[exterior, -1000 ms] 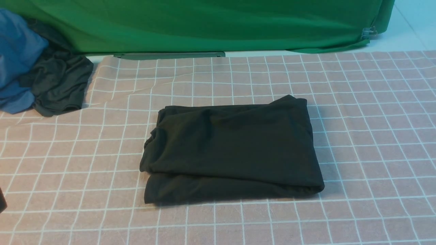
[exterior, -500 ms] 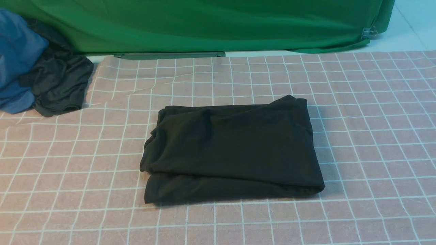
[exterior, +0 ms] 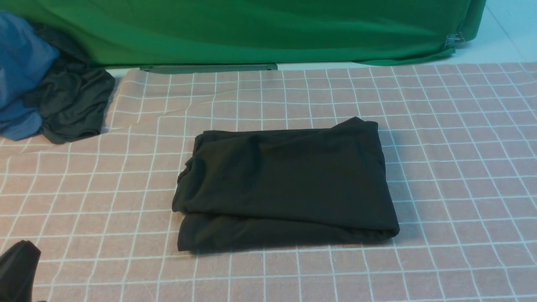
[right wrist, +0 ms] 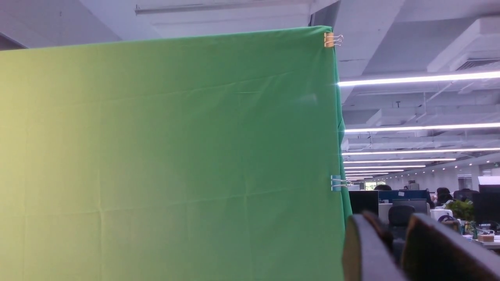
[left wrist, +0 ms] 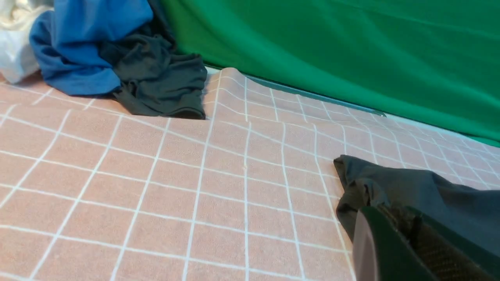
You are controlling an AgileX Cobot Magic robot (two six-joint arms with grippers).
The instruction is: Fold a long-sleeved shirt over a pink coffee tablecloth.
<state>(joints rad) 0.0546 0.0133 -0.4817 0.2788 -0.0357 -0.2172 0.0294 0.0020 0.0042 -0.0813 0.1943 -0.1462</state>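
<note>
A blue garment (exterior: 19, 71) and dark grey garment (exterior: 71, 105) lie heaped beside the green cloth (exterior: 260, 31).

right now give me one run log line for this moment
shirt: black soft-fabric shirt folded, flat on pink grid tablecloth | left gripper: shut, empty, beside shirt | right gripper: raised, empty, facing green backdrop

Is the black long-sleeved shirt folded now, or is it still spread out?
Folded. The long-sleeved shirt lies as a compact rectangle on the pink tablecloth, with stacked layers visible along its near edge and no sleeves sticking out.

left gripper (exterior: 19, 272): cut by frame corner | blue garment (exterior: 21, 75): cut at edge | right gripper (right wrist: 394, 249): out of front view
</note>
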